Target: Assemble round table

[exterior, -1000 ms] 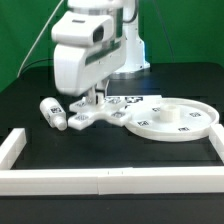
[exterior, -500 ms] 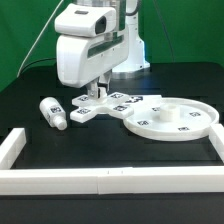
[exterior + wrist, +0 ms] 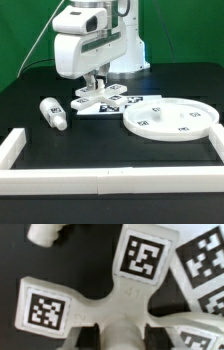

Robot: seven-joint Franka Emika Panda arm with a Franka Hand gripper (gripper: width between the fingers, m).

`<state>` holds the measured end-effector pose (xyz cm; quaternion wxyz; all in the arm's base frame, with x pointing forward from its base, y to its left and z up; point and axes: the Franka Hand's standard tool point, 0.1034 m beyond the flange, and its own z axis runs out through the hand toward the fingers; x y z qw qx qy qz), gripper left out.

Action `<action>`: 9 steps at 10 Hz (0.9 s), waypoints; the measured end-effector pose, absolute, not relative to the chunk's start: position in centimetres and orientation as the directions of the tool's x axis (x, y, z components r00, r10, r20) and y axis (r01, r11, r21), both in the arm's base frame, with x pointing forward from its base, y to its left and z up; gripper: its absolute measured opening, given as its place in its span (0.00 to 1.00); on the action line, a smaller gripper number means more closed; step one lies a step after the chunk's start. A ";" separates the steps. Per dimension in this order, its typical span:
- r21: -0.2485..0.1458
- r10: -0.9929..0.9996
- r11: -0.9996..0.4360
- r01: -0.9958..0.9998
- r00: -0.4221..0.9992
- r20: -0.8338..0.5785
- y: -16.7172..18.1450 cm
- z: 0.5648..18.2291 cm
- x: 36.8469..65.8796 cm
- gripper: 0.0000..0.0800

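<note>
Four arms of the cross-shaped base (image 3: 101, 101) spread flat with their tags up, so it has no single long axis. Your pincer (image 3: 93, 90) comes down from above and is closed on the central peg. The base sits mid-worktop (image 3: 40, 75), with the leg (image 3: 53, 112) apart on the exterior view's left. The leg lies on its side, slanting frontward. The round disc (image 3: 172, 118) is near on the right. Bare worktop runs to the border rail (image 3: 110, 180) in front.

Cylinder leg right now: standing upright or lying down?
Lying down: the cylinder leg rests on its side on the black table, apart from the cross-shaped base.
</note>
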<state>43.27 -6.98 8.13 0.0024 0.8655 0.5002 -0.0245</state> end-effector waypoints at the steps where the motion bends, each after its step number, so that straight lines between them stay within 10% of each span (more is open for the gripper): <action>1: -0.023 0.866 -0.500 0.866 0.499 -0.046 -7.0 8.1 43.1 0.26; 9: -0.019 0.849 -0.529 0.849 0.529 -0.002 -8.3 5.7 37.7 0.26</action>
